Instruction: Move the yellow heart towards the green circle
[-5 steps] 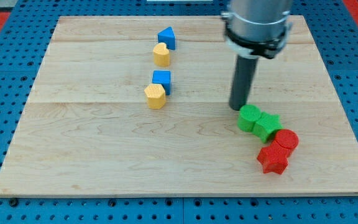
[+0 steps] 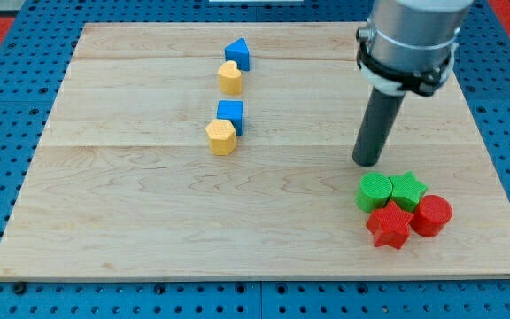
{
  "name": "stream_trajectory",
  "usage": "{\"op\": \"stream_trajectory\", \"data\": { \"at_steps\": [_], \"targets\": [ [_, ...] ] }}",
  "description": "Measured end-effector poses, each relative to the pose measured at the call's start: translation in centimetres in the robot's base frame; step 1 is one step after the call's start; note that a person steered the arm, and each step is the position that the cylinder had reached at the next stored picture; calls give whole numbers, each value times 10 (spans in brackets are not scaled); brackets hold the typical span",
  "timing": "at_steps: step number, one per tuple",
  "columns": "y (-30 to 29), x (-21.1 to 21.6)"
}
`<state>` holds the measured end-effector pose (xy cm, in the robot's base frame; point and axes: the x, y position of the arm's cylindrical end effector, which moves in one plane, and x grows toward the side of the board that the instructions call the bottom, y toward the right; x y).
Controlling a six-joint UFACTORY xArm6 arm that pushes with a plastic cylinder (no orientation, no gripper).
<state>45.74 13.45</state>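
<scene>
The yellow heart [image 2: 230, 78] lies near the view's top, left of centre, just below a blue triangle [image 2: 237, 54]. The green circle [image 2: 375, 191] sits at the view's lower right, touching a green star [image 2: 407, 189]. My tip [image 2: 366, 163] stands on the board just above the green circle, slightly to its left, with a small gap. It is far to the right of and below the yellow heart.
A blue square [image 2: 231, 115] and a yellow hexagon [image 2: 221, 137] sit together below the heart. A red star [image 2: 390, 227] and a red circle [image 2: 431, 215] press against the green pair. The wooden board [image 2: 104, 221] ends near them at the right.
My tip moved right and slightly down. The green circle and green star shifted right and down, and the red circle slid to the right of the red star.
</scene>
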Motion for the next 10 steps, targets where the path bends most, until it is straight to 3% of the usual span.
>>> {"op": "stream_trajectory", "data": {
  "at_steps": [4,6,8,10],
  "targets": [
    [8,-138],
    [-62,-223],
    [-172,-207],
    [-172,-164]
  ]
}}
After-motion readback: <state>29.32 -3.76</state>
